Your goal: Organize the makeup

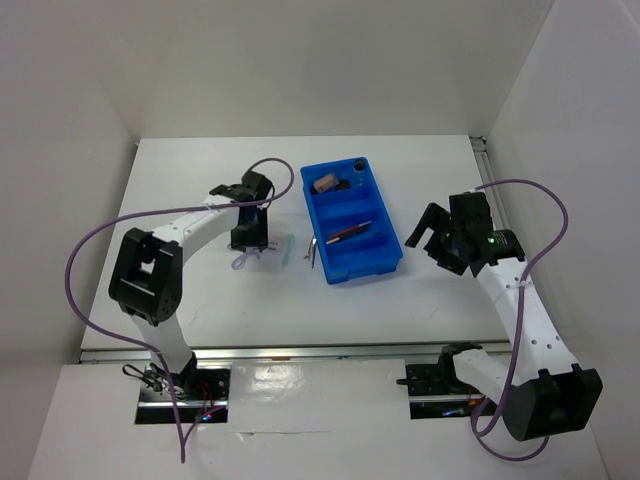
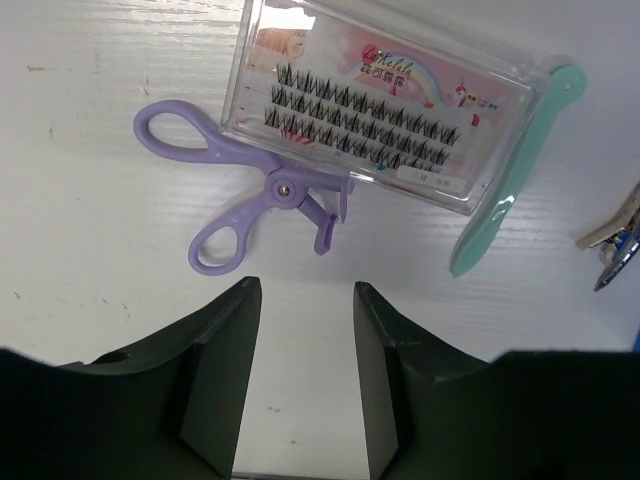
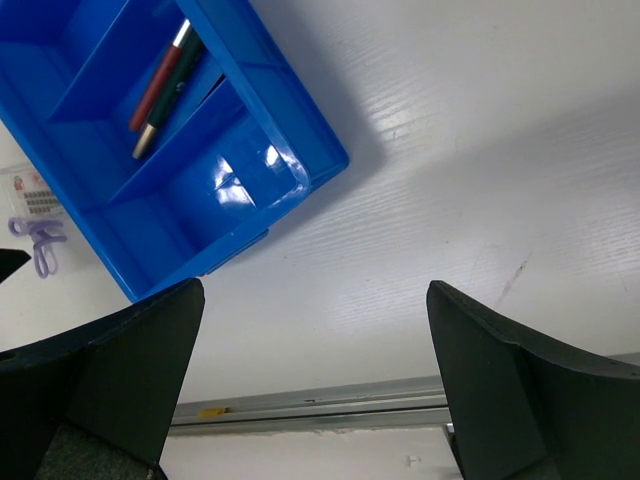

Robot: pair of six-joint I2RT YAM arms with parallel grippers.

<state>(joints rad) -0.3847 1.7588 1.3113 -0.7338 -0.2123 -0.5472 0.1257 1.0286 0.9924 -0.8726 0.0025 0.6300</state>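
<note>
In the left wrist view, a lilac looped piece [image 2: 250,195] lies on the white table. It touches a clear flat packet [image 2: 370,105] with pink print and rows of lashes. A mint green stick [image 2: 520,170] lies to their right. My left gripper [image 2: 305,286] hovers just short of the lilac piece, open and holding nothing. From above, the left gripper [image 1: 248,240] is left of the blue tray [image 1: 365,260]. The tray holds a tan block [image 1: 326,183] and thin dark pencils [image 1: 348,233]. My right gripper [image 1: 440,240] hangs wide open to the right of the tray, holding nothing.
A small silver clip [image 2: 610,232] lies between the mint stick and the tray's left wall. The right wrist view shows the tray's near corner [image 3: 230,180], the pencils [image 3: 160,90] and a metal rail [image 3: 320,405] along the table's front edge. White walls enclose the table.
</note>
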